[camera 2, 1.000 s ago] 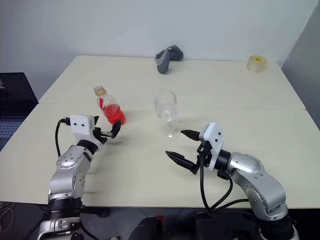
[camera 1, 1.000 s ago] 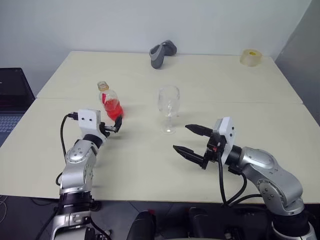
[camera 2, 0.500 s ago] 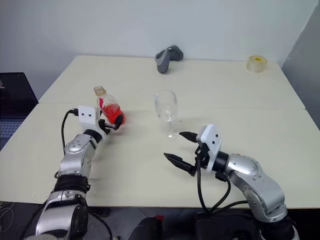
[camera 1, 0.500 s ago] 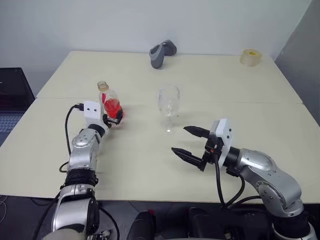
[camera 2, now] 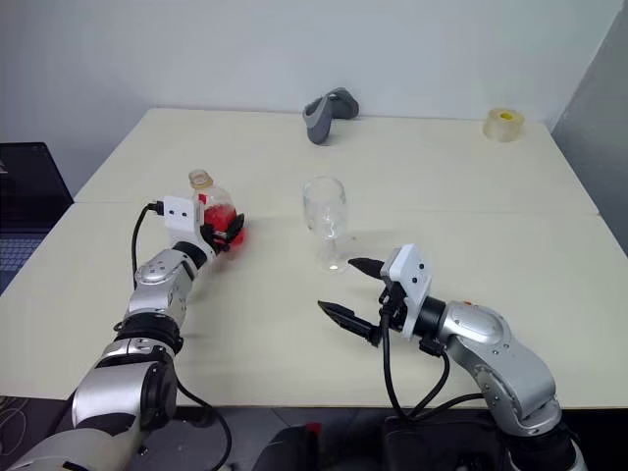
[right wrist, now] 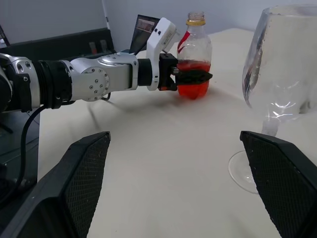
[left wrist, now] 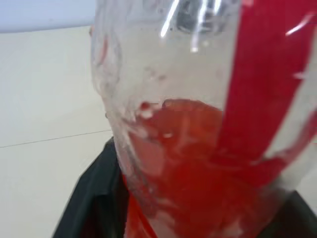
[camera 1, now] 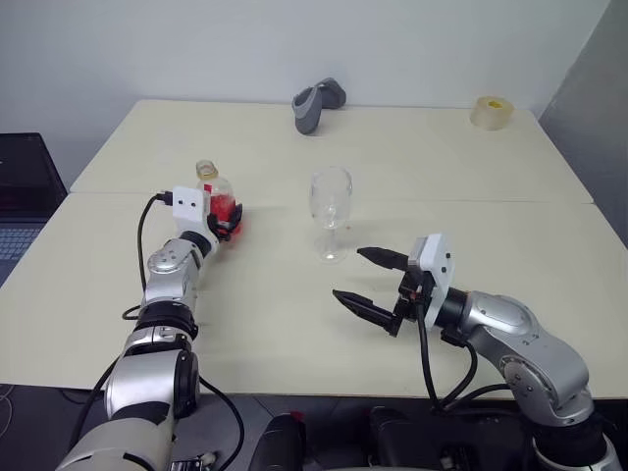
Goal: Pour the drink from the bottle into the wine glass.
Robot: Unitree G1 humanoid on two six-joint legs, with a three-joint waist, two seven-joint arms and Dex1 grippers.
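You have a pale counter point(camera 1: 294, 324) in front of you, made of two tops joined by a seam running across. On its far half lie a grey handheld device point(camera 1: 318, 104) at about 12 o'clock and a roll of tape point(camera 1: 492, 111) at about 1 o'clock. A dark laptop point(camera 1: 25, 191) sits off the counter's edge at 9 o'clock.

Your right gripper point(camera 1: 365, 282) hangs over the near half at about 5 o'clock of the wine glass point(camera 1: 331, 214), fingers spread wide and grasping nothing. The glass stands upright near the centre, its bowl clear.

Your left gripper point(camera 1: 227, 218) is at the bottle point(camera 2: 218, 209), which stands upright at 9 o'clock of the glass, well apart from it. The black fingers point(right wrist: 194, 77) sit on either side of its lower body, clasping it. The drink point(left wrist: 188, 163) fills the lower part of the bottle.
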